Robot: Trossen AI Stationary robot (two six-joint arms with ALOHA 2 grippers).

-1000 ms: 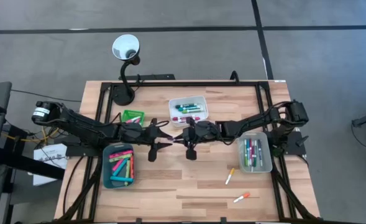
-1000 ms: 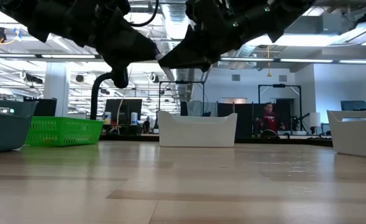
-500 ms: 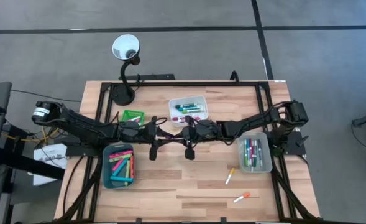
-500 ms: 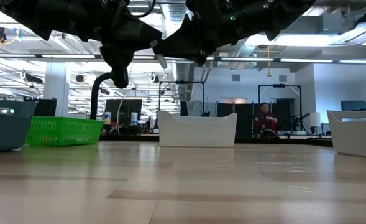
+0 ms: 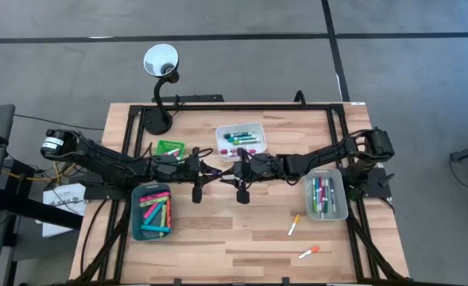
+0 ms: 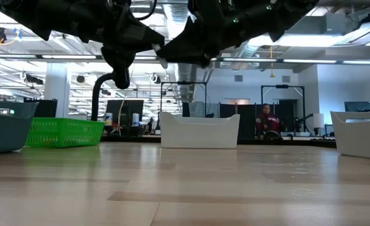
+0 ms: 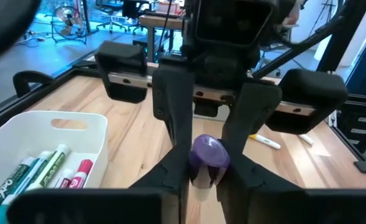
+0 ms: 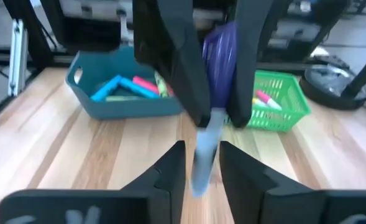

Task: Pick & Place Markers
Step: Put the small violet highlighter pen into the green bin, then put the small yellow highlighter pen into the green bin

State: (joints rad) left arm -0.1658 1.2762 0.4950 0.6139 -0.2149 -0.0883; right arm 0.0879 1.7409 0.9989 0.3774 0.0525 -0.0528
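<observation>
High above the table's middle my two grippers meet tip to tip. Between them is a marker with a purple cap (image 8: 223, 50) and a pale barrel (image 8: 204, 146), cap up and barrel down. My left gripper (image 7: 202, 177), which reaches in from the table's left (image 5: 212, 172), is shut on the marker. My right gripper (image 8: 201, 158) comes from the table's right (image 5: 229, 172) and is open. Its fingers stand on either side of the barrel's lower part, with a narrow gap showing. My left gripper pinches the marker between its two fingers at the purple cap (image 8: 225, 68). The fingers come nearly level from the table's left and lie across the marker. The marker stands roughly upright with its barrel hanging below the fingers, far clear of the table.
A teal tray (image 5: 137, 213) with markers and a green basket (image 5: 169, 148) are at the left. A white tray (image 5: 240, 127) is at the far middle, a clear grey tray (image 5: 341, 197) at the right. Two loose markers (image 5: 294, 225) (image 5: 309, 253) lie near the front. A lamp (image 5: 160, 79) stands far left.
My left gripper's fingers stood spread apart a second ago and have shut around the marker at my right gripper's tips. Both arms have stayed in place above the table's middle.
</observation>
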